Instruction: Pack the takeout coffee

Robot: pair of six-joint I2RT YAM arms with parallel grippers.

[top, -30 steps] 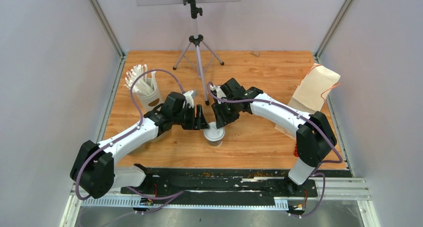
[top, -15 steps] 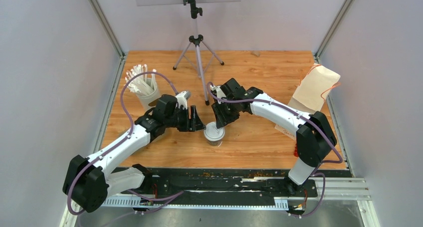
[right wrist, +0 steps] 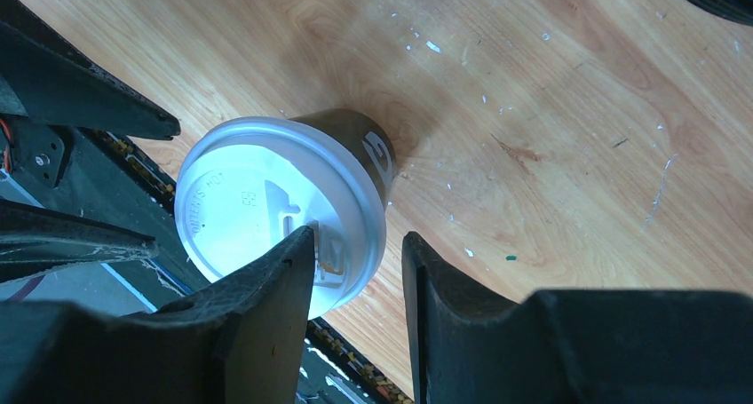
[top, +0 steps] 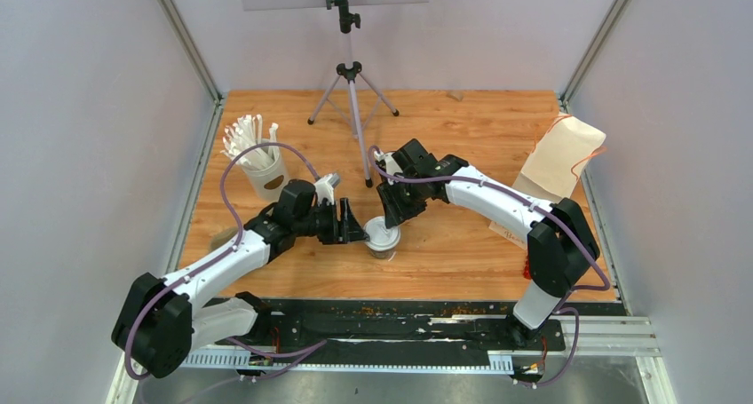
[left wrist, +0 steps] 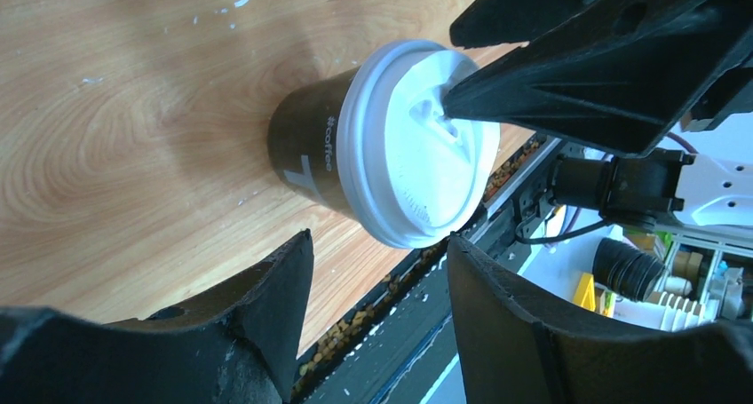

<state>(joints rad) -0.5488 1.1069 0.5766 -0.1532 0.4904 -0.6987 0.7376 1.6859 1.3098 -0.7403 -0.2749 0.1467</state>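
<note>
One takeout coffee cup (top: 384,238), black with a white lid, stands upright near the table's front middle. In the left wrist view the same cup (left wrist: 311,151) shows pale lettering on its side, and its lid (left wrist: 400,173) faces the camera. My left gripper (top: 357,231) is at the cup's left side, open; the cup sits just beyond the fingertips (left wrist: 297,253), not between them. My right gripper (top: 391,216) hovers over the cup from behind, partly closed. One of its fingers (right wrist: 297,249) lies over the lid (right wrist: 257,209) near the sip hole, the other outside the rim.
A white cup of straws (top: 257,162) stands at the back left. A tripod (top: 353,102) stands at the back middle, and a brown paper bag (top: 559,160) lies at the right edge. The black base rail (top: 400,320) runs just in front of the cup.
My left gripper, already at the cup's left side, has moved slightly nearer. The right arm and the cup have not moved.
</note>
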